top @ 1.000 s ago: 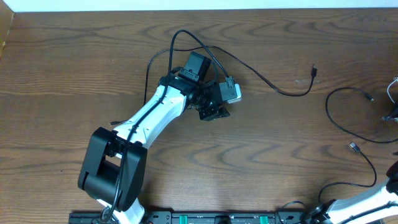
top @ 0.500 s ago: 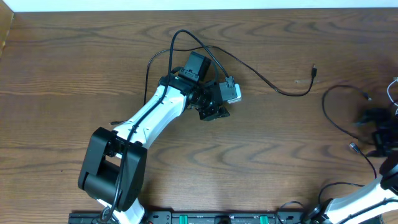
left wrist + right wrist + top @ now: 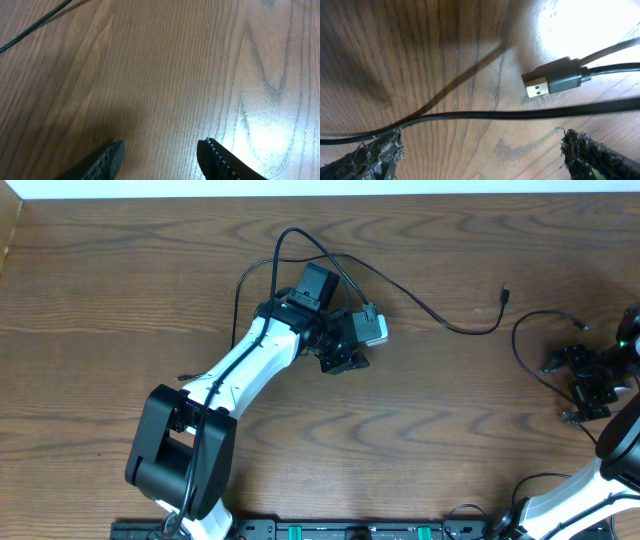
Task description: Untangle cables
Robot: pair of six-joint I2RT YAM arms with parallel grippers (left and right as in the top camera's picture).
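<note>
Right claw [image 3: 585, 380] spread wide, empty, low over a black cable [image 3: 495, 115] on the worktop [image 3: 120, 300] at its right edge, USB plug [image 3: 551, 82] just beyond. Left claw [image 3: 162, 157] half-parted, empty; second black cable [image 3: 450, 326] loops past it. Cords likely light, limp, slippery: pinch mid-strand, not the plug.

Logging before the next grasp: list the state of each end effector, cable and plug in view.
Left end effector: open, empty.
Right end effector: open wide, nothing gripped.
Long black cable: slack, not held.
Right black cable: lying loose, ungripped.
USB plug: unplugged, lying flat.
</note>
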